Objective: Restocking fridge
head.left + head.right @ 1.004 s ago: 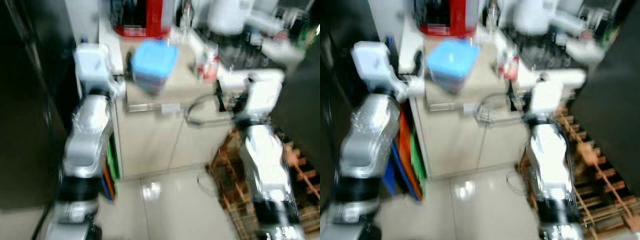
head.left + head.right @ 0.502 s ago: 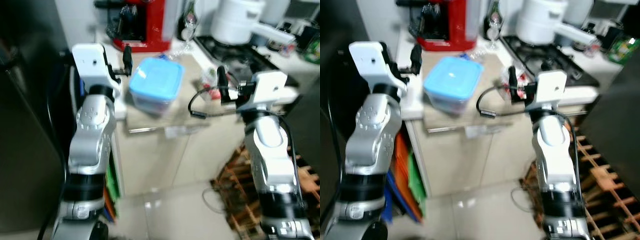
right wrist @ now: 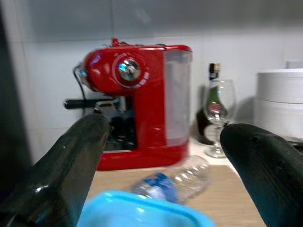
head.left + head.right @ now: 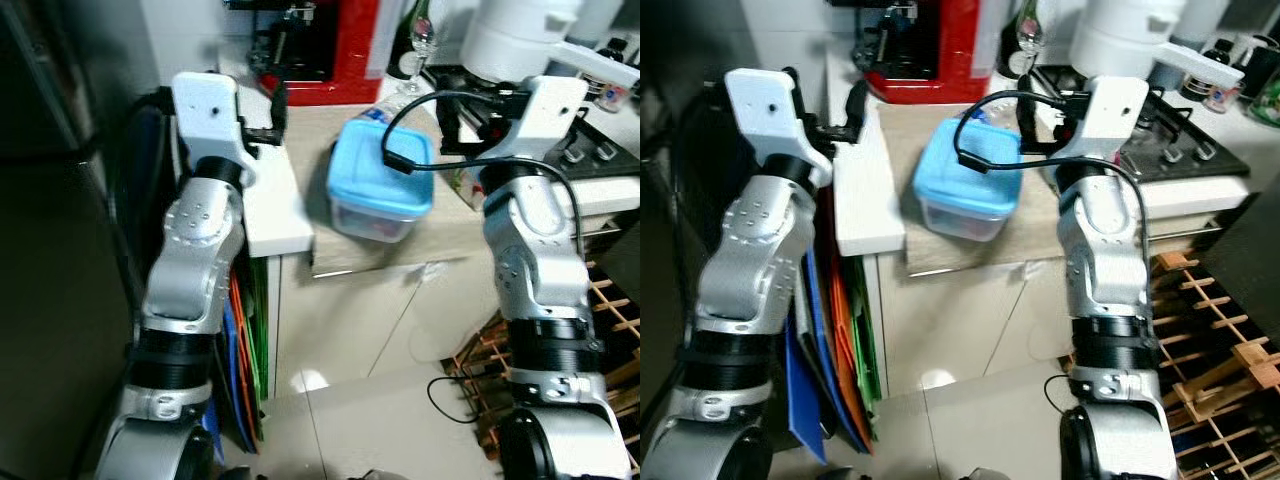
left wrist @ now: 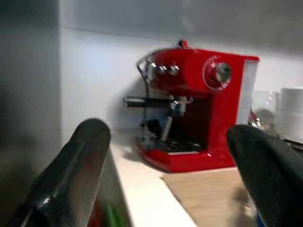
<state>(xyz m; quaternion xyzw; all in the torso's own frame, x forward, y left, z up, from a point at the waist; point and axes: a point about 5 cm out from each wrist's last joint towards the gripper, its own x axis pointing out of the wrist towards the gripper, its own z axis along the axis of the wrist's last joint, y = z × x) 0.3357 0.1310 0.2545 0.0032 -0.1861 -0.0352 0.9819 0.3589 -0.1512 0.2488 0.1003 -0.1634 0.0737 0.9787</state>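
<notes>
A clear food container with a light blue lid (image 4: pixel 380 190) sits on the beige counter top (image 4: pixel 470 225), near its front edge. My left gripper (image 5: pixel 165 132) is open and empty, held over the white counter strip (image 4: pixel 275 200) to the left of the container. To the container's right, my right gripper (image 3: pixel 165 127) is also open and empty, above lid height. The blue lid (image 3: pixel 137 213) lies just below and between its fingers. A clear plastic bottle (image 3: pixel 175 182) lies on its side behind the container.
A red espresso machine (image 4: pixel 330 50) stands at the back of the counter, with a wine glass (image 4: pixel 420 40) and a white appliance (image 4: pixel 520 40) beside it. A stove (image 4: pixel 1180 140) lies to the right. A wooden rack (image 4: pixel 1210 340) stands low right, coloured boards (image 4: pixel 840 330) beside the cabinet, a dark fridge (image 4: pixel 50 250) left.
The whole picture has shifted and sharpened as the camera moved. Both arms stay raised on either side of the container, with the grippers open as before.
</notes>
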